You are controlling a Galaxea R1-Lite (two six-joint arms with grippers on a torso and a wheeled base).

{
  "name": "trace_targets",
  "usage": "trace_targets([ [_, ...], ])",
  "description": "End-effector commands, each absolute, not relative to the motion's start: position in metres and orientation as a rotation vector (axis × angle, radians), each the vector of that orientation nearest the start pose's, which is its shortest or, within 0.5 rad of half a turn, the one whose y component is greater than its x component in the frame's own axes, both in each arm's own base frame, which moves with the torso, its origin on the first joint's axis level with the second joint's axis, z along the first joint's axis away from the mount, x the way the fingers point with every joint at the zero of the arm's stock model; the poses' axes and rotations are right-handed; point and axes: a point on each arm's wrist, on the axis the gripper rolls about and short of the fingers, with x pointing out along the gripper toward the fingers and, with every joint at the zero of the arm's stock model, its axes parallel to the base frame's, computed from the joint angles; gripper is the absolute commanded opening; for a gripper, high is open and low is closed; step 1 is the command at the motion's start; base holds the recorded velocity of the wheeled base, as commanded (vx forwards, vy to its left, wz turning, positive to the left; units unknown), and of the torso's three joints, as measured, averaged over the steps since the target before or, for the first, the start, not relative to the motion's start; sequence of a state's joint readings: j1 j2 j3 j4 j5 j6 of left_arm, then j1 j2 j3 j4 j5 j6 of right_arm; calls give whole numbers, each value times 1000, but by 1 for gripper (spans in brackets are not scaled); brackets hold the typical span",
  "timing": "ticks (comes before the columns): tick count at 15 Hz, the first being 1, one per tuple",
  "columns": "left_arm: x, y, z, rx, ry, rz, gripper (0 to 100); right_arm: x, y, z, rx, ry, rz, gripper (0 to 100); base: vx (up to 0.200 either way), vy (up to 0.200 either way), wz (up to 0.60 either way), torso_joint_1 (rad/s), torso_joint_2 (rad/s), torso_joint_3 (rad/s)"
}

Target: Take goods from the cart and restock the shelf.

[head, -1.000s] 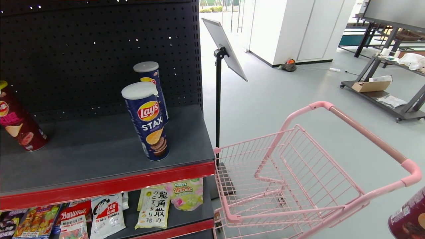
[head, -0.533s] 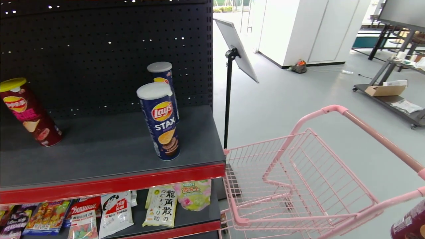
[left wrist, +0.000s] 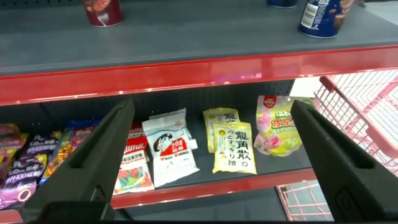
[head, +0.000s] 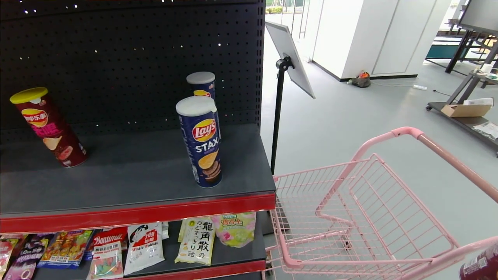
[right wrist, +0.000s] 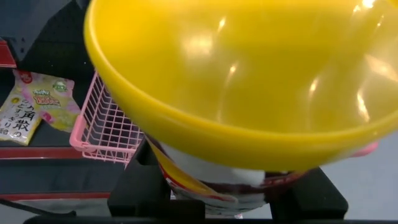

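My right gripper (right wrist: 227, 194) is clamped on a can (right wrist: 236, 81) with a yellow lid. The can's dark red body also shows in the lower right corner of the head view, just beside the near rail of the cart (head: 406, 131). My left gripper (left wrist: 211, 124) has its jaws wide apart and faces the snack bags (left wrist: 233, 146) on the lower board.

In the head view the shelf (head: 136, 182) takes the left half, its red front edge running across the lower left. On the grey upper board, 2 blue cans (head: 201, 142) stand upright right of centre, one behind the other, the front one near the edge. A red can (head: 48, 126) with a yellow lid stands at the far left, near the pegboard. The pink cart sits at the lower right, just beside the shelf's end. A sign stand (head: 278, 116) rises behind it.
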State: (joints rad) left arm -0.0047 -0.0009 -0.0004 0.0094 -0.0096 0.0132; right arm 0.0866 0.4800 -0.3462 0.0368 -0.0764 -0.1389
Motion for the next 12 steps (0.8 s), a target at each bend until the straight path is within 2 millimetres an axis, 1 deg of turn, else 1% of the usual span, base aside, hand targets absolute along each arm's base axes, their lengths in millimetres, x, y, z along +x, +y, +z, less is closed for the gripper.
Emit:
trace_targets([
  [1,-23,0,75,14,8,-14,100,11,-1,169,-149,141,22,0,0,200,0,2,-2,2],
  [7,-23,0,75,17,9,-17,100,10,-1,167,-149,141,22,0,0,200,0,0,2,2],
  [12,-23,0,75,20,9,-18,100,10,-1,167,-150,143,22,0,-200,200,0,6,5,0],
])
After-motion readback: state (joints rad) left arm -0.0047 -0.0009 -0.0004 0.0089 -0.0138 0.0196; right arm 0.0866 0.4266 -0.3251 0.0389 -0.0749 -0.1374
